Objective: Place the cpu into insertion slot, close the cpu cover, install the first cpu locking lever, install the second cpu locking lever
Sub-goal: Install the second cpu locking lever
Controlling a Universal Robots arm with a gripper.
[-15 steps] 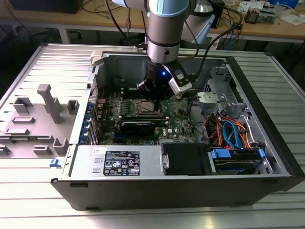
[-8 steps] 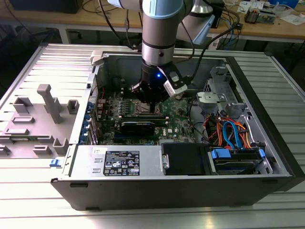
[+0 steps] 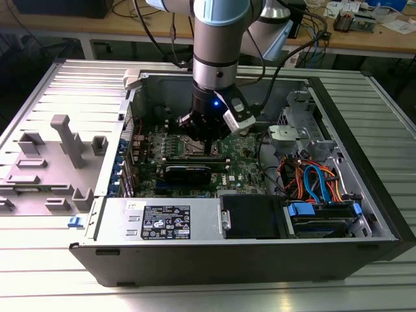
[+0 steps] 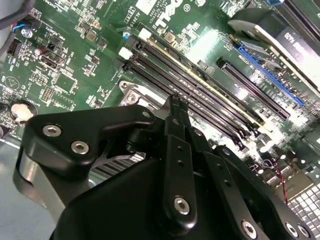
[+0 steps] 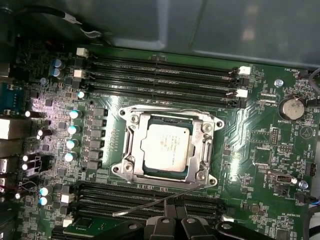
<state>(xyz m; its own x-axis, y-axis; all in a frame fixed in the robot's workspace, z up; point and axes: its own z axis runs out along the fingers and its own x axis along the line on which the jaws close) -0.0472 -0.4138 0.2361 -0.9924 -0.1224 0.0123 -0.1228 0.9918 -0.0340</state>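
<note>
The cpu [image 5: 165, 146], a silvery-tan square, lies in the socket on the green motherboard [image 5: 260, 145]. The cpu cover [image 5: 205, 136], a silvery frame, lies flat over its edges. A thin metal locking lever [image 5: 142, 207] stands loose, slanting away from one side of the socket. My gripper [image 5: 173, 206] is shut, its tips right at this lever beside the socket. In the second wrist view the gripper [image 4: 175, 103] has its fingers pressed together just past a socket corner [image 4: 131, 95]. The exterior view has the gripper [image 3: 207, 144] low over the board inside the open computer case [image 3: 364, 195].
Black memory slots [image 5: 160, 75] run along both sides of the socket. A long black card [image 3: 188, 172] sits just in front of the gripper. Coloured cables [image 3: 312, 179] and a drive cage fill the exterior view's right. A grey fixture [image 3: 65, 140] stands outside the case.
</note>
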